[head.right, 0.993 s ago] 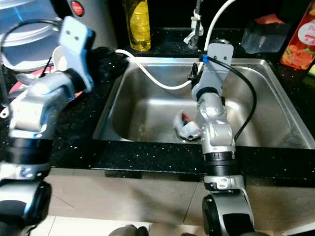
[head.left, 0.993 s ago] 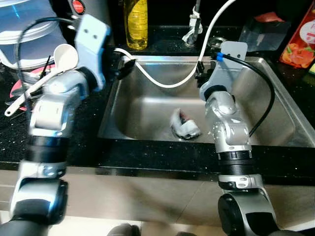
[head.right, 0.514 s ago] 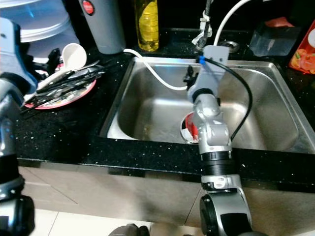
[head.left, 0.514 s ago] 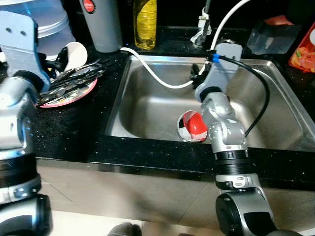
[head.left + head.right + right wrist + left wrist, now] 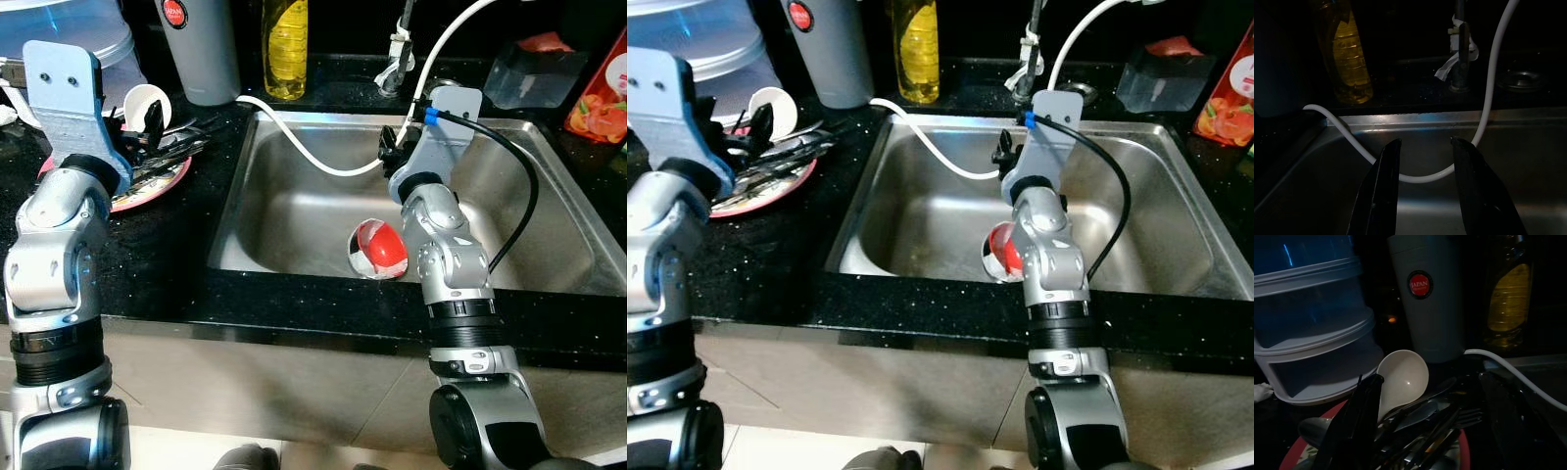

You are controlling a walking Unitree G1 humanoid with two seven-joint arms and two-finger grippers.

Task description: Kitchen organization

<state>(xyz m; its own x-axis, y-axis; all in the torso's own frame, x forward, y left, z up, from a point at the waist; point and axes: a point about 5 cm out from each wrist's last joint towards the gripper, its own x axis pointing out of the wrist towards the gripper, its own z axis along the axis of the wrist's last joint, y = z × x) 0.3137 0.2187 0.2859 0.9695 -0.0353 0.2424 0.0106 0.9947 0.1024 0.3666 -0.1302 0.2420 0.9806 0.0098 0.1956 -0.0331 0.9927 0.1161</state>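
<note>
The left end effector [image 5: 1425, 431] hovered just above the red-rimmed plate [image 5: 147, 184] heaped with dark metal cutlery [image 5: 171, 157] and a white plastic ladle [image 5: 1402, 379] on the left of the black speckled bench [image 5: 167, 255], its two black fingers [image 5: 1354, 423] spread and gripping nothing. The right end effector [image 5: 1422, 193] hung over the far part of the stainless steel sink [image 5: 294, 211], fingers apart and empty, near the white hose [image 5: 1488, 88] looping across the basin. A red and white bowl [image 5: 377, 250] lay tilted on the sink floor. Judging by this, the tidying was barely begun: the bowl had just been put in the sink, and the cutlery and the ladle still awaited sorting.
</note>
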